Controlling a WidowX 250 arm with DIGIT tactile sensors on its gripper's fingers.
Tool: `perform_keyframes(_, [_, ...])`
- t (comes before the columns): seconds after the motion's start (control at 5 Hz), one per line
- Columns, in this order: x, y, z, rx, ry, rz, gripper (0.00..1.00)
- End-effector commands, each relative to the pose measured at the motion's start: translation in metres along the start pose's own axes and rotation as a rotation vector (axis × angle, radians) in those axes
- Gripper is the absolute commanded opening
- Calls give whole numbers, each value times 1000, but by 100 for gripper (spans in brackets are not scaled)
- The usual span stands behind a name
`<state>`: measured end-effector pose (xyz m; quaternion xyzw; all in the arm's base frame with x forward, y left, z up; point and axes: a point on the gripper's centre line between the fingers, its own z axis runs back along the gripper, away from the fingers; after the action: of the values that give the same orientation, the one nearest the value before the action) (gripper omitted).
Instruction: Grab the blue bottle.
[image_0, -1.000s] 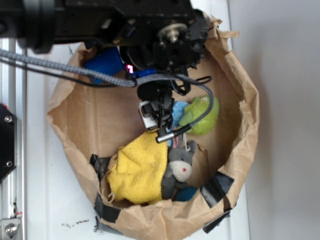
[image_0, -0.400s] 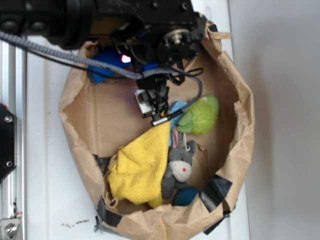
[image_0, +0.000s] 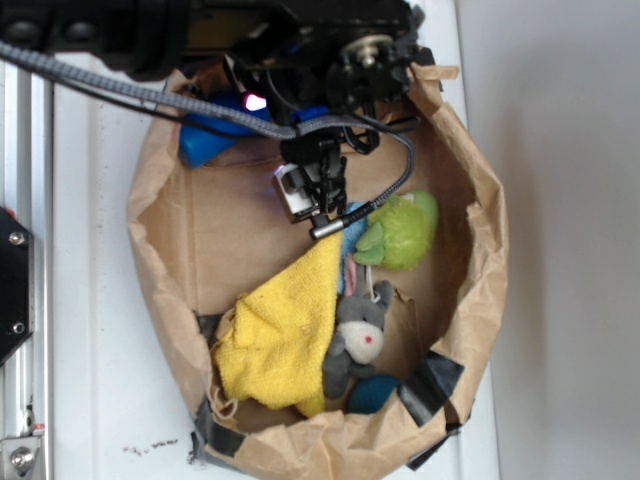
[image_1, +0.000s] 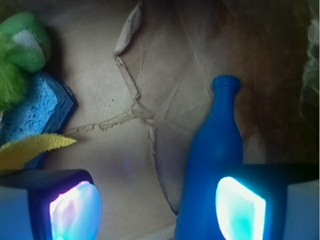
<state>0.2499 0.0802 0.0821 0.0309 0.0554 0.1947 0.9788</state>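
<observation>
The gripper is seen low inside the brown paper bag, its two fingers spread wide apart and nothing held between them. In the wrist view the blue bottle lies on the creased paper floor, neck pointing away from the camera, its body partly covered by the right-hand finger; whether that finger is touching the plastic cannot be told from this angle. From the exterior view, only part of the blue bottle is shown, at the upper left of the bag, mostly hidden under the black arm. A light blue sponge is found at the left of the wrist view, with a green fuzzy toy just above it and a corner of yellow cloth laid across its lower edge. Further down the bag, the yellow cloth is bunched beside a grey plush mouse, and a dark teal rounded object sits just below the mouse, near black tape on the bag's rim.
</observation>
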Motion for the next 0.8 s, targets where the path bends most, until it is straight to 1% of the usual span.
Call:
perform_keyframes(0.0, [7,5,21,12,-59,70,100])
perform_keyframes(0.2, [5,7,13,49,-47,94,100])
perform_keyframes(0.4, [-3,10,6,100,-8,102,100])
perform_keyframes(0.6, [-3,12,-1,130,-9,107,100])
